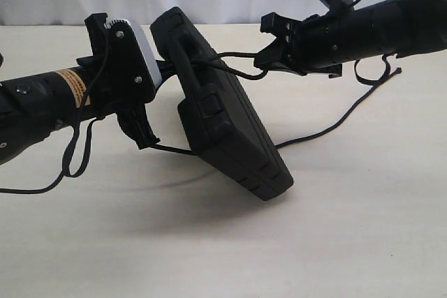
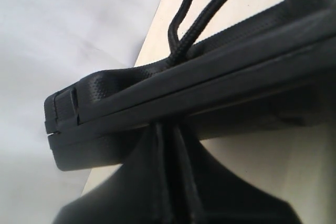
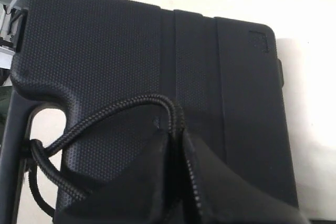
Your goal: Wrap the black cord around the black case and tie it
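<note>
The black case (image 1: 230, 130) stands tilted on its low corner on the table, handle end up. The black cord (image 1: 237, 71) passes through the handle slot and trails right across the table. My right gripper (image 1: 262, 56) is shut on the cord beside the handle. In the right wrist view the braided cord (image 3: 105, 111) enters the closed right gripper (image 3: 176, 135) over the case lid (image 3: 115, 51). My left gripper (image 1: 166, 71) is at the case's handle side. In the left wrist view the left gripper (image 2: 170, 129) is shut to a thin dark slit at the case (image 2: 210, 77), seemingly pinching cord; two cord strands (image 2: 194, 30) cross the rim.
The pale wooden table (image 1: 349, 242) runs to a white backdrop behind. The cord's loose tail (image 1: 335, 120) lies on the table at right, curving near the right arm. Thicker arm cables (image 1: 70, 162) hang below the left arm.
</note>
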You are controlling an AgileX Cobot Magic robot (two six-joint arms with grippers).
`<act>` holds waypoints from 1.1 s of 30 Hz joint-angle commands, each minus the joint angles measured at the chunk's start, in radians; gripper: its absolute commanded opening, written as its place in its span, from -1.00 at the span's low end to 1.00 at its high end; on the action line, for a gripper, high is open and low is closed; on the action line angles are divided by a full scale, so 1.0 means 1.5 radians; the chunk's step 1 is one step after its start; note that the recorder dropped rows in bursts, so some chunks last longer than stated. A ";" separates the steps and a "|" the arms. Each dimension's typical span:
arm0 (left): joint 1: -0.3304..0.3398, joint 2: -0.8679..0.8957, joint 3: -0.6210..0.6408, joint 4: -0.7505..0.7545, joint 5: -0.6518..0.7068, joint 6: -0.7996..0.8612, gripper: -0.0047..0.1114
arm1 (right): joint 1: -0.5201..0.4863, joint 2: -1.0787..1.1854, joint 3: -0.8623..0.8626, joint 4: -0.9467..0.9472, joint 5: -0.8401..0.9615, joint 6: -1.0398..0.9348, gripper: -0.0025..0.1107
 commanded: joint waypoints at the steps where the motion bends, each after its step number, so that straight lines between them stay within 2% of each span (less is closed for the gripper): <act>1: -0.004 0.000 -0.005 -0.005 -0.024 -0.005 -0.86 | 0.001 0.001 -0.004 0.006 0.008 -0.016 -0.88; 3: -0.004 0.000 -0.005 -0.005 -0.024 -0.005 -0.75 | 0.001 -0.001 -0.004 0.008 0.008 -0.017 -0.88; 10: -0.004 -0.009 -0.005 -0.007 -0.022 -0.025 -0.15 | -0.001 -0.028 -0.004 0.008 -0.010 -0.020 -0.88; 13: -0.004 -0.037 -0.005 -0.016 0.001 -0.029 -0.03 | -0.001 -0.037 -0.004 0.008 -0.018 -0.024 -0.88; 22: -0.004 -0.116 -0.005 -0.040 0.103 -0.075 -0.02 | -0.001 -0.049 -0.006 0.018 -0.022 -0.050 -0.88; 28: -0.004 -0.103 -0.005 -0.040 0.158 -0.079 -0.02 | 0.001 -0.049 -0.006 0.018 -0.017 -0.056 -0.88; 33: -0.004 -0.050 -0.005 -0.038 0.169 -0.094 -0.02 | 0.001 -0.049 -0.006 0.018 -0.001 -0.073 -0.88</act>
